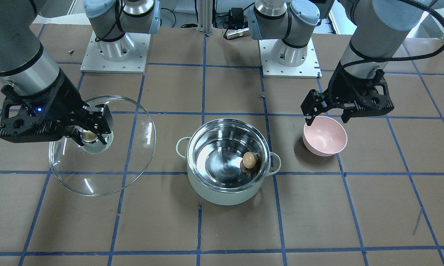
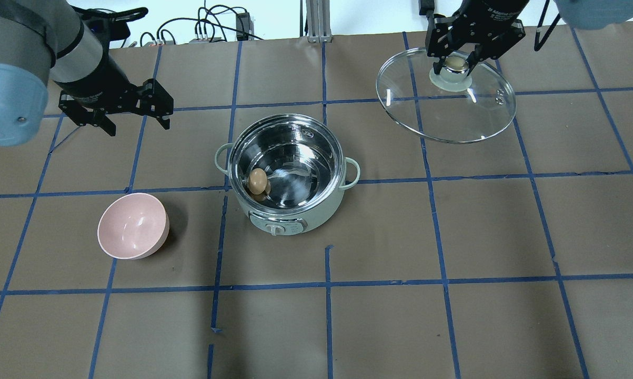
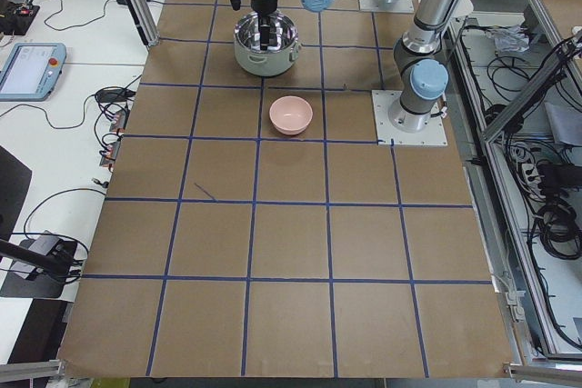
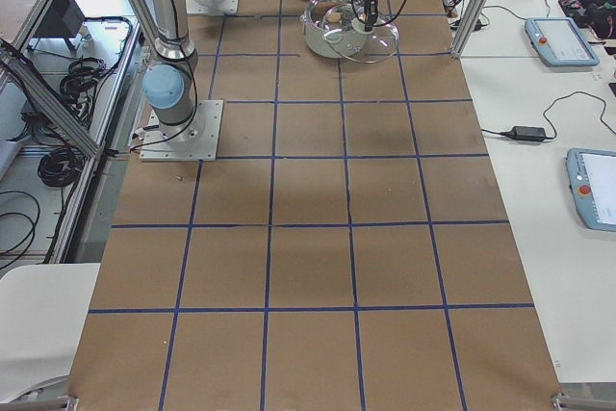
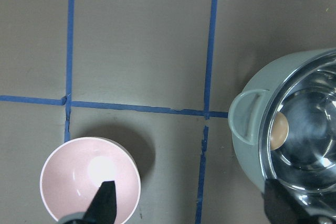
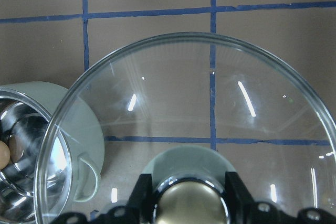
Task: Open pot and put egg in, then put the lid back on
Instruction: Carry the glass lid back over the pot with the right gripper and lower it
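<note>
The pot (image 1: 222, 194) is seen standing uncovered near the middle of the table (image 2: 379, 316), which is covered with brown paper and marked with blue tape lines (image 2: 442, 279). The egg (image 1: 248, 159) is found inside the pot, lying on the shiny steel bottom at the pot's left side, close to the inner wall. Its reflection is seen in the steel beside it.

The lid (image 2: 453, 113) is kept off the pot, to its right and apart from it. It is gripped by its brass-gold knob (image 2: 455, 63), on which the right gripper (image 2: 455, 66) is clenched, with one finger on each side. The glass dome is seen somewhat tilted. Its rim is held clear of the table.

The left gripper (image 2: 138, 128) is held above the table to the left of the pot. Its fingers (image 1: 308, 120) are spread apart and nothing is gripped between them. In the left wrist view, one finger is seen over the pink bowl (image 2: 132, 225) and the other near the pot.

The pink bowl is placed upright on the table, to the left of the pot and a little nearer to the robot, well apart from the pot.
</note>
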Robot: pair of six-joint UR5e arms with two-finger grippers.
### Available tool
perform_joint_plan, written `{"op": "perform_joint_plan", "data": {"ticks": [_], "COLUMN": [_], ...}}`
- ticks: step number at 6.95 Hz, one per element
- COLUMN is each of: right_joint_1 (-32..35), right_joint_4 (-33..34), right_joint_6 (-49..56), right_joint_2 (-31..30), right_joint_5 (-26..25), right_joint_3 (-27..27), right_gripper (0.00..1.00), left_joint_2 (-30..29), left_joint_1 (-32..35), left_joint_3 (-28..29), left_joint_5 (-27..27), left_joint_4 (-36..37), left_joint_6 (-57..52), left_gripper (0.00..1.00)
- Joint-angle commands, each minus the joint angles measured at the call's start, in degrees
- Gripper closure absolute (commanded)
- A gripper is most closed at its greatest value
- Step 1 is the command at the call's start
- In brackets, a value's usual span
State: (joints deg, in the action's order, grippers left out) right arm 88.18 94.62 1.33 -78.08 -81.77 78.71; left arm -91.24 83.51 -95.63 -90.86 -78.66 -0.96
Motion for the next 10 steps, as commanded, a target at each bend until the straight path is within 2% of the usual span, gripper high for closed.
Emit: {"op": "perform_joint_plan", "data": {"ticks": [1, 2, 4, 5, 6, 8, 10], "right_joint_1": [0.06, 0.23, 8.09, 10.23, 11.47, 18.58, 24.21], "right_joint_4": [0.04, -0.05, 3.53, 4.86, 6.01, 15.73, 17.87], "right_joint_6": [-0.01, -1.06, -9.3, -11.59, -15.62, -19.34, -20.92], "right_joint_2": [0.03, -0.14, 1.43, 2.83, 3.8, 8.97, 13.55], "right_joint_5": [0.03, -0.05, -1.27, -3.37, -2.7, -3.04, -3.57], "right_joint_3": [-0.05, -0.05, -0.66, -1.18, -1.89, -2.24, -2.77], "right_gripper": [0.77, 0.77, 0.77, 0.77, 0.77, 0.77, 0.77], "left_joint_2": [0.18, 0.18, 0.27, 0.27, 0.27, 0.18, 0.18], "left_joint_1": [-0.19, -0.19, -0.19, -0.28, -0.28, -0.28, -0.28], "left_joint_3": [0.61, 0.88, 0.88, 0.88, 0.88, 0.88, 0.88], "left_joint_5": [-0.46, -0.46, -0.46, -0.46, -0.46, -0.46, -0.37], "left_joint_4": [-0.97, -1.06, -1.06, -0.97, -0.97, -0.97, -0.97], "left_joint_6": [-0.1, -0.1, -0.1, -0.1, -0.1, -0.1, -0.1], "left_gripper": [0.0, 0.0, 0.0, 0.0, 0.0, 0.0, 0.0]}}
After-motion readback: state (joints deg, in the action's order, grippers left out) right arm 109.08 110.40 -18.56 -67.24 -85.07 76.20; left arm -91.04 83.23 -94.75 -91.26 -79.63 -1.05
